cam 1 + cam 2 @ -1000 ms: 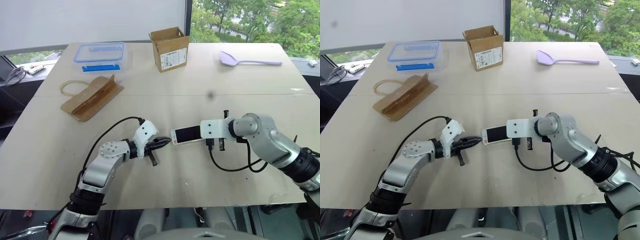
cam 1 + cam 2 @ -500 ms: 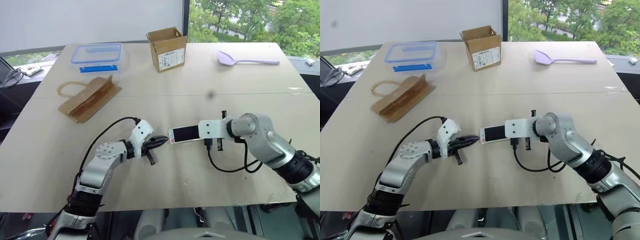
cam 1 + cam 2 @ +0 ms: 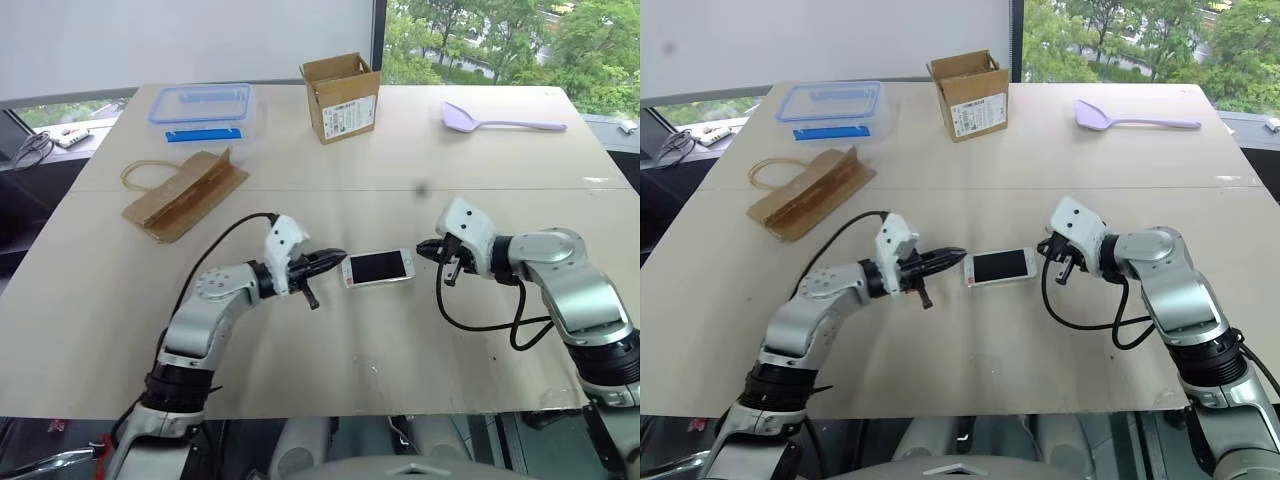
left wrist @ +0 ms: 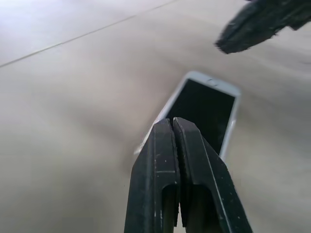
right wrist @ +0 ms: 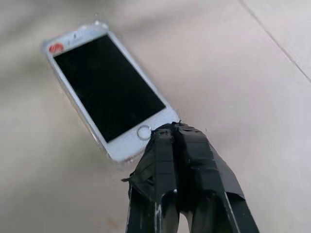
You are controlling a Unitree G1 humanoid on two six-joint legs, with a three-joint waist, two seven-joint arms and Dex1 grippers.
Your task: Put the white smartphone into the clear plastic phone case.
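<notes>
Lying at the far left of the pale wooden table (image 3: 90, 300) is a flattened brown paper bag with a loop handle (image 3: 183, 192), and beyond it stands a clear plastic food container with a blue rim (image 3: 199, 104), a blue strip along its near side. Nearer the front edge, the left gripper (image 3: 335, 260) points toward the middle of the table with its two black fingers (image 4: 177, 160) pressed together and nothing between them; their tips sit right at the left end of the white smartphone with a dark screen and rounded corners (image 3: 378, 268). That phone lies flat and face up on the table between the two grippers, its long side running left to right. In the right wrist view a thin transparent edge shows around the phone's outline, which looks like the clear plastic phone case (image 5: 103, 147) already around it, though it is too faint to be sure. At the back, behind the phone, stands an open brown cardboard box with a printed label on its side (image 3: 341, 97). The right gripper (image 3: 428, 250) has its black fingers (image 5: 177, 145) closed together on nothing, tips at the phone's right end by the round home button. Far back on the right lies a lilac plastic spatula (image 3: 500, 120).
</notes>
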